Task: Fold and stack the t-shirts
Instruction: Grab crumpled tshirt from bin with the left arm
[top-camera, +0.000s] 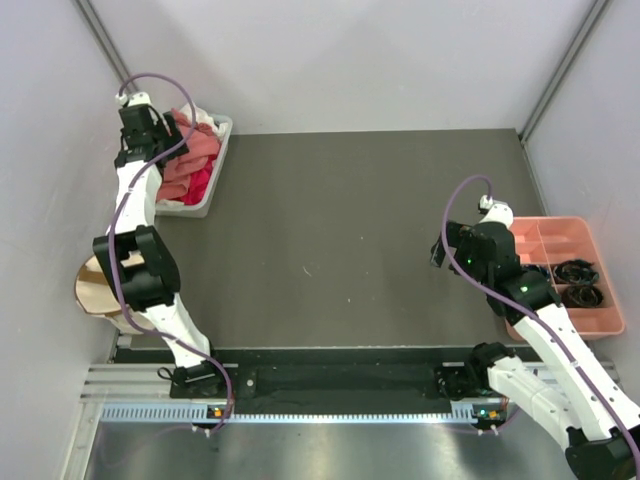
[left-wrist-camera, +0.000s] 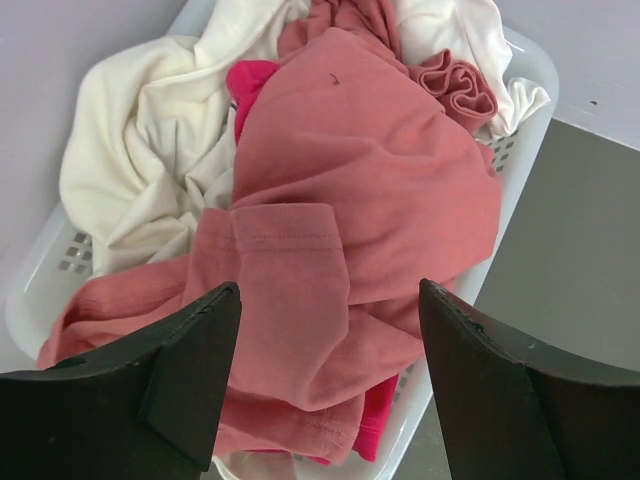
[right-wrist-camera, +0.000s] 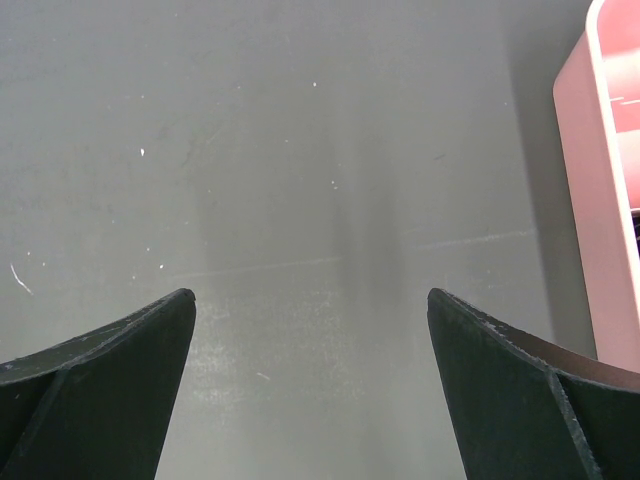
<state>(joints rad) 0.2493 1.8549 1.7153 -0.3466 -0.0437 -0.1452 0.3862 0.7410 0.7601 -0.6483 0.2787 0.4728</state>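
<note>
The left gripper hangs with its two dark fingers spread wide apart and nothing between them, just above a heap of crumpled shirts. Directly under it lies the salmon-pink shirt, rumpled on top of the heap, with a hemmed sleeve edge showing near the middle of the wrist view. The cream-white shirt is bunched at the upper left of that view, and a bit of the magenta-red shirt peeks out between the two. All three sit in a white plastic basket, which stands in the upper left corner of the dark table in the overhead view. The right gripper is also open, its fingers well apart over bare tabletop, at the right of the overhead view. Just beside it, at the right edge, lies a pink tray with compartments.
</note>
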